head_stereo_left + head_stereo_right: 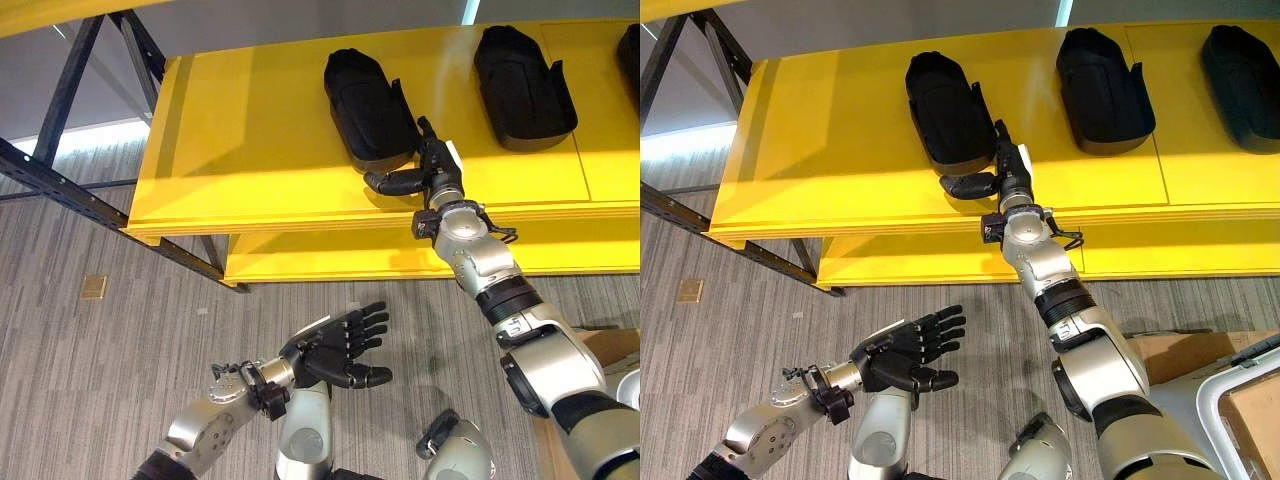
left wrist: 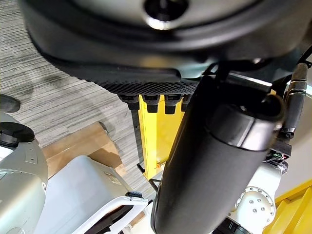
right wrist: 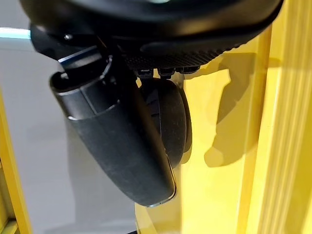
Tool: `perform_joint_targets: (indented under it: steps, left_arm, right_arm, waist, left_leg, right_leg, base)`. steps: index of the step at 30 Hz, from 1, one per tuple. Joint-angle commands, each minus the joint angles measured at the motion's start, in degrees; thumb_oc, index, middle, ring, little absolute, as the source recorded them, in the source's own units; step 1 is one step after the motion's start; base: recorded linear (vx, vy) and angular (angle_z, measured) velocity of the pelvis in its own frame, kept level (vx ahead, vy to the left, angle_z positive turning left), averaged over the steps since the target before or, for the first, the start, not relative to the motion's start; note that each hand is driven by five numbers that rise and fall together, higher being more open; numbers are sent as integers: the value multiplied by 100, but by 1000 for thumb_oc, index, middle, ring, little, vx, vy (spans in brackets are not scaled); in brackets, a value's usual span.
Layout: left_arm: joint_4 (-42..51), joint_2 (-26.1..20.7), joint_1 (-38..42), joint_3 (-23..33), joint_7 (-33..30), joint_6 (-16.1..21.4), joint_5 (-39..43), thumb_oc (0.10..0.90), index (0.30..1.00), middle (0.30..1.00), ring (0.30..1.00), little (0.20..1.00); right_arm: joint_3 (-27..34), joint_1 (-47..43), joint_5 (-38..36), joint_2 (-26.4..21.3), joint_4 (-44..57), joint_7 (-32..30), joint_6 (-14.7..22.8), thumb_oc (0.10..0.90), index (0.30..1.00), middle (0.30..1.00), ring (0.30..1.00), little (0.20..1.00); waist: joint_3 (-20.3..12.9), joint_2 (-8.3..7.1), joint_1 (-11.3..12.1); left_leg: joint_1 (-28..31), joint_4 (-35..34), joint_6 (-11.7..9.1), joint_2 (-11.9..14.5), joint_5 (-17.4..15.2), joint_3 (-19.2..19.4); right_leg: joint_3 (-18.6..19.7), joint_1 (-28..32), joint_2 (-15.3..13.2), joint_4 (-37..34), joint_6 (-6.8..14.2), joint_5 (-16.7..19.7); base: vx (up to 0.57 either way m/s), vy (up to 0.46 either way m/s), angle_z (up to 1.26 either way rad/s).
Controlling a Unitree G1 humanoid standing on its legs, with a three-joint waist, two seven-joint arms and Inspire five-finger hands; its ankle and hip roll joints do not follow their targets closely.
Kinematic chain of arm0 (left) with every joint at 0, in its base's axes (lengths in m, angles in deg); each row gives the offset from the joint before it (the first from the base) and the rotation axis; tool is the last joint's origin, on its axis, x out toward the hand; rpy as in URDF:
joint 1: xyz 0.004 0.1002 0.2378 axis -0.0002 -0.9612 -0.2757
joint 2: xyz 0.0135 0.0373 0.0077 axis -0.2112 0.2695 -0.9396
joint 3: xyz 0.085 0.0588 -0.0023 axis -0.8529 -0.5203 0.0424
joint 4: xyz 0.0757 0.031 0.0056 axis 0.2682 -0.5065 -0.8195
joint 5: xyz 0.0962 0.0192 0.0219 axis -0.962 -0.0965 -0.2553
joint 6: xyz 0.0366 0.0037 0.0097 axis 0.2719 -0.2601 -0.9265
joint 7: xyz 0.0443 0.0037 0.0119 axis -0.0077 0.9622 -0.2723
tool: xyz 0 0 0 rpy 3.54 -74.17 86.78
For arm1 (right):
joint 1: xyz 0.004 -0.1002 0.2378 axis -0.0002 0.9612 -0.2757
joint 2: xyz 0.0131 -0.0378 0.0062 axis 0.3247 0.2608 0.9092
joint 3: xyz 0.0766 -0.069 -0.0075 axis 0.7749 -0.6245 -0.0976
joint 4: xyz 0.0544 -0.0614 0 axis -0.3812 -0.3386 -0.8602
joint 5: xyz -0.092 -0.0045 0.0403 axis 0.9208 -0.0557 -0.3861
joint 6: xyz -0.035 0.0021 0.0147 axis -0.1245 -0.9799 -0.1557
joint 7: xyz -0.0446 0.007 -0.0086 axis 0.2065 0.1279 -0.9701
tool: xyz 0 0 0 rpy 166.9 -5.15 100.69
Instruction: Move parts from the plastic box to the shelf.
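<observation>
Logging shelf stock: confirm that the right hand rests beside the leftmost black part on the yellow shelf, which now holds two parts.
Not quite: the yellow shelf holds three black parts, as the right eye view shows. The right hand is indeed beside the leftmost black part.

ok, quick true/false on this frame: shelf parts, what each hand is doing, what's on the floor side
1. At least two black parts lie on the yellow shelf. True: one part sits left of another, and the right eye view shows a third.
2. The right hand is at the near edge of the leftmost part. True; whether it grips it cannot be told.
3. The left hand holds a part. False: it hangs open over the carpet, holding nothing.
4. The parts are stacked. False: they lie side by side, apart.
5. The shelf is blue. False: yellow.
</observation>
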Motion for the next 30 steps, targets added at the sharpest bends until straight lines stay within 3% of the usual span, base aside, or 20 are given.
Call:
perform_joint_targets:
  steps: [1, 16, 30]
  left_arm:
    - [635, 221, 240, -270, 190, 509, 229, 900, 1000, 1000, 1000, 1000]
    - [602, 267, 160, -343, 165, 642, 214, 900, 1000, 1000, 1000, 1000]
    - [577, 289, 95, -410, 138, 790, 179, 900, 1000, 1000, 1000, 1000]
  right_arm:
    - [-87, -109, -593, 786, -161, 330, -35, 900, 1000, 1000, 1000, 1000]
    - [-286, 94, -1220, 1080, 20, 492, -48, 900, 1000, 1000, 1000, 1000]
    - [-561, 219, -1227, 1313, 265, 361, 15, 900, 1000, 1000, 1000, 1000]
  waist:
    - [-18, 87, 275]
    - [-18, 110, 265]
    - [-18, 106, 312]
  left_leg:
    - [116, -298, 129, 411, 125, 765]
    - [105, -324, 123, 400, 152, 803]
    - [62, -330, 134, 377, 171, 805]
  right_leg:
    - [83, 167, 94, 37, -148, 63]
    - [81, 98, 49, 46, -127, 116]
    - [35, 75, 28, 19, -111, 169]
  base:
    - [0, 0, 0]
    - [0, 0, 0]
    - [0, 0, 0]
